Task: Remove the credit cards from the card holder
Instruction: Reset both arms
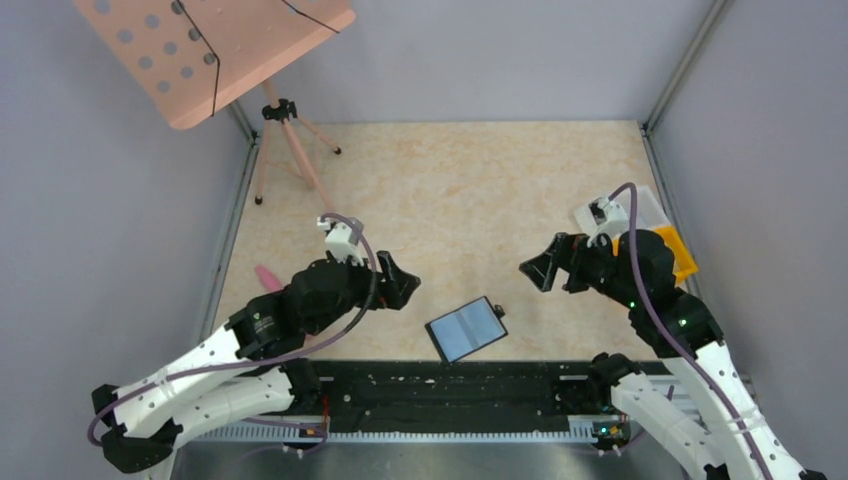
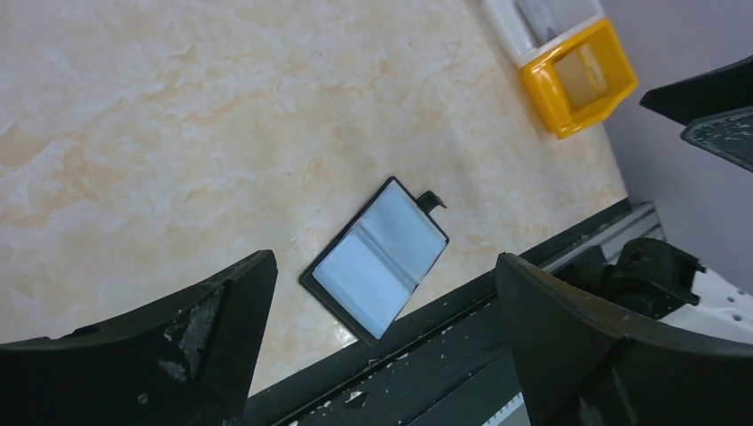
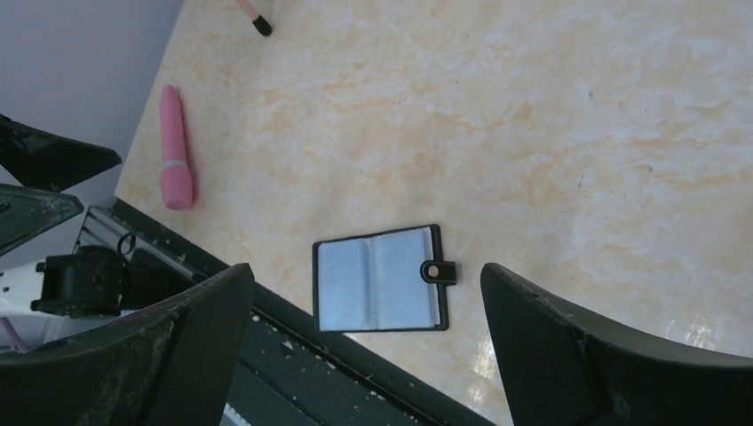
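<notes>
The card holder [image 1: 466, 329] lies opened flat on the table near the front rail, between the two arms. It is black with two glossy grey-blue sleeves and a snap tab on one side [image 2: 376, 260] [image 3: 377, 280]. I cannot make out any credit cards as separate things; the glare on the sleeves hides what is inside. My left gripper [image 1: 400, 283] hovers to the holder's left, jaws wide apart and empty [image 2: 382, 275]. My right gripper [image 1: 535, 270] hovers to the holder's right, also open and empty [image 3: 366, 275]. Neither touches the holder.
A yellow bin [image 1: 683, 252] [image 2: 579, 78] and a clear tray [image 1: 648, 205] sit at the right edge behind the right arm. A pink pen [image 1: 268, 277] [image 3: 175, 149] lies at the left edge. A pink perforated stand on a tripod [image 1: 285, 140] occupies the far left corner. A black rail [image 1: 450, 390] borders the front.
</notes>
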You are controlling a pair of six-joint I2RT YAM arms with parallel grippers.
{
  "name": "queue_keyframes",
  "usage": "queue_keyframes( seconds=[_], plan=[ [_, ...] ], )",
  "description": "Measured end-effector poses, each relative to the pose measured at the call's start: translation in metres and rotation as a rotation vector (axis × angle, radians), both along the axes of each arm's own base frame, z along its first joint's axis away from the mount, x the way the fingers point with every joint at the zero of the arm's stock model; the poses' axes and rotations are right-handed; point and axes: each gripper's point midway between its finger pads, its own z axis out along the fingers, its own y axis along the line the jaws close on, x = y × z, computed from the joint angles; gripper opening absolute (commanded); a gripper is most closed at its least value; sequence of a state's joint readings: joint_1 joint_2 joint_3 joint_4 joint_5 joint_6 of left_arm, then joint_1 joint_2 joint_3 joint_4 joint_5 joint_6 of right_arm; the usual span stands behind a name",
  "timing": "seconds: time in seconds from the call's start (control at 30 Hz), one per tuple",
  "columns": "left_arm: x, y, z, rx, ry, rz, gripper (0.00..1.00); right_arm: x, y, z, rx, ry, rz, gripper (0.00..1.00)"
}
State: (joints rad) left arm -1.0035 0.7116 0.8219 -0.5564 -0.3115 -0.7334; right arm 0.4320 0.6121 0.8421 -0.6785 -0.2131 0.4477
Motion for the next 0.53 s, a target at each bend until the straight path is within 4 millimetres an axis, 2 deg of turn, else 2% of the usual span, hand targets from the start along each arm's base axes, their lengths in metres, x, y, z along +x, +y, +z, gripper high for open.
queue_keyframes(
  seconds=[0.13,0.3,0.53],
  plan=[
    [-0.003,0.005,0.019,-0.081,-0.067,-0.004,0.99,-0.002,-0.004,0.015,0.021,-0.026,-0.024,0.99],
    [-0.004,0.012,0.035,-0.133,-0.127,0.002,0.99,-0.003,-0.005,0.018,0.039,-0.015,-0.045,0.99],
    [-0.003,0.017,0.035,-0.13,-0.156,0.009,0.99,-0.002,-0.007,0.017,0.04,-0.004,-0.069,0.99]
  ],
)
